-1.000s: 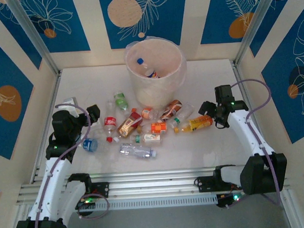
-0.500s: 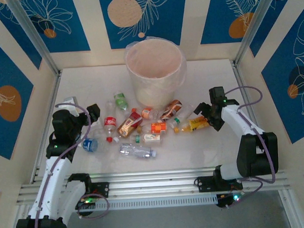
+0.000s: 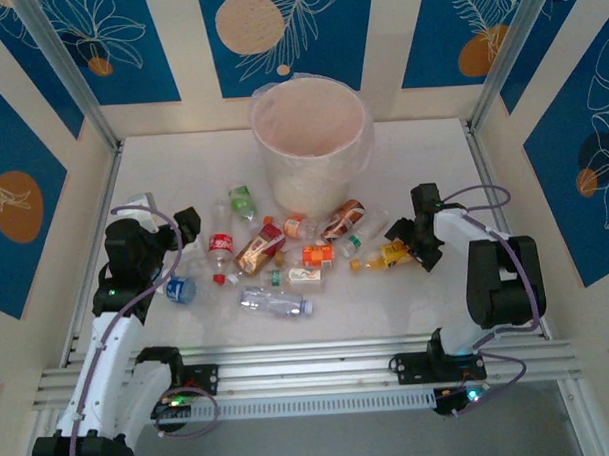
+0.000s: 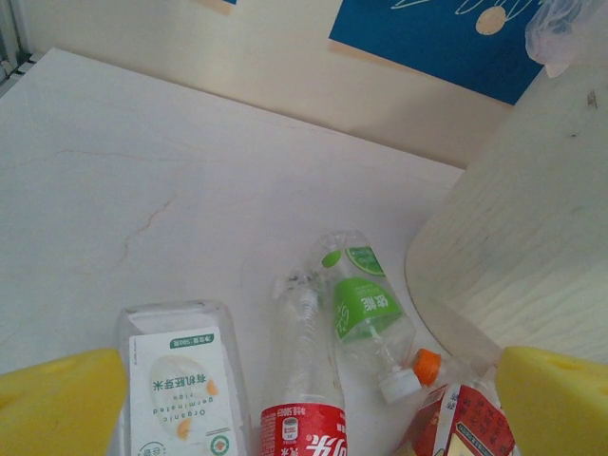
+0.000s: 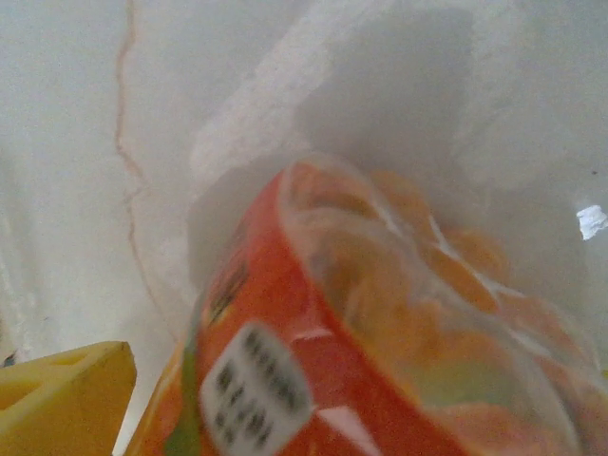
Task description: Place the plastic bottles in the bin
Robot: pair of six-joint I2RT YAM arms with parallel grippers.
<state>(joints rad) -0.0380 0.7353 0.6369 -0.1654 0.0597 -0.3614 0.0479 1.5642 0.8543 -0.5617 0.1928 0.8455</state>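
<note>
- Bin (image 3: 305,183): tall round cream-white bucket with a clear liner at the rim, standing upright.
- Plastic bottles (image 3: 274,303): small and clear, lying scattered just before the bin.
- Orange-labelled bottle (image 3: 393,252): on its side, rightmost of the scatter.

White tabletop (image 3: 182,162); cream walls (image 3: 184,72), blue floral panels (image 3: 288,28), aluminium posts (image 3: 66,71).

I log a white table (image 3: 182,162) with a faint hairline crack mark in its top. The bin (image 3: 305,193) stands upright at far centre. The bottles (image 3: 316,255) lie on their sides in a loose spread just in front of it. A green-label bottle (image 3: 242,199) and a red-label bottle (image 3: 220,244) lie to the left, and a bronze bottle (image 3: 257,252) lies mid. A clear bottle (image 3: 274,302) lies at the near edge, and an orange bottle (image 3: 390,253) at the right end.
</note>
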